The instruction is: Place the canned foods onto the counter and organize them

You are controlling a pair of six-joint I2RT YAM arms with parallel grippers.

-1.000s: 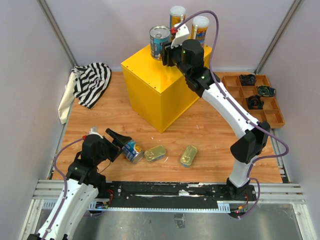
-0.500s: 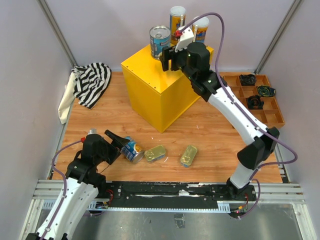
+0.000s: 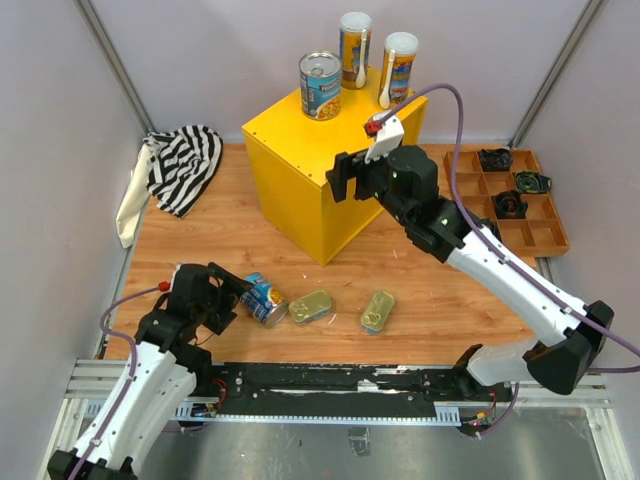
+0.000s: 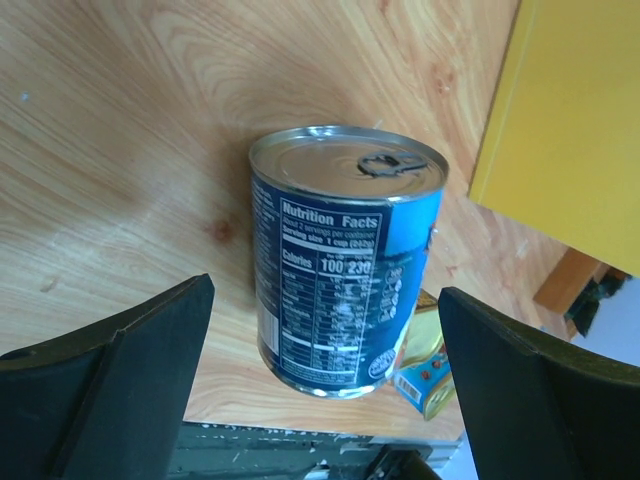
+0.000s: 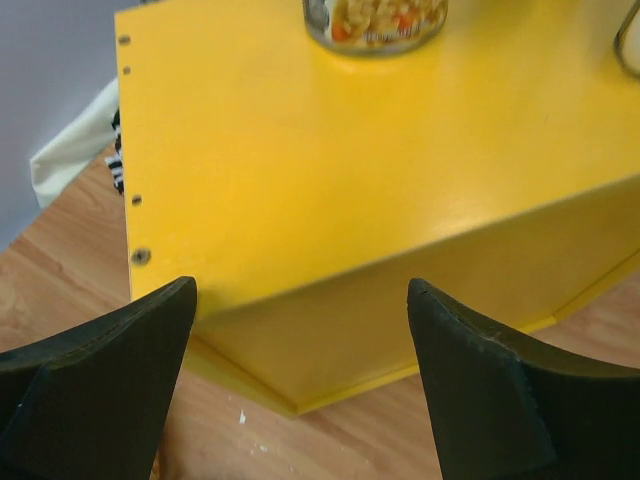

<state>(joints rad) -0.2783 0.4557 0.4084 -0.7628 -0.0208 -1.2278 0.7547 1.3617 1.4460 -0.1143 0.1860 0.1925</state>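
Yellow box (image 3: 300, 180) carries three cans (image 3: 354, 50); your brown tray (image 3: 545, 236) holds three black gadgets (image 3: 512, 204). Left gripper (image 3: 230, 290) spreads wide facing the toppled blue can (image 3: 263, 299); right gripper (image 5: 300, 320) gapes empty.

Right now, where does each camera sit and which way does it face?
Top external: above and behind, looking down; left arm and right arm show.
Left wrist: on the left arm, facing the blue-labelled can; open left fingers flank it.
Right wrist: on the right arm, facing the yellow box; open right fingers show.
Shared: the top view shows both too.
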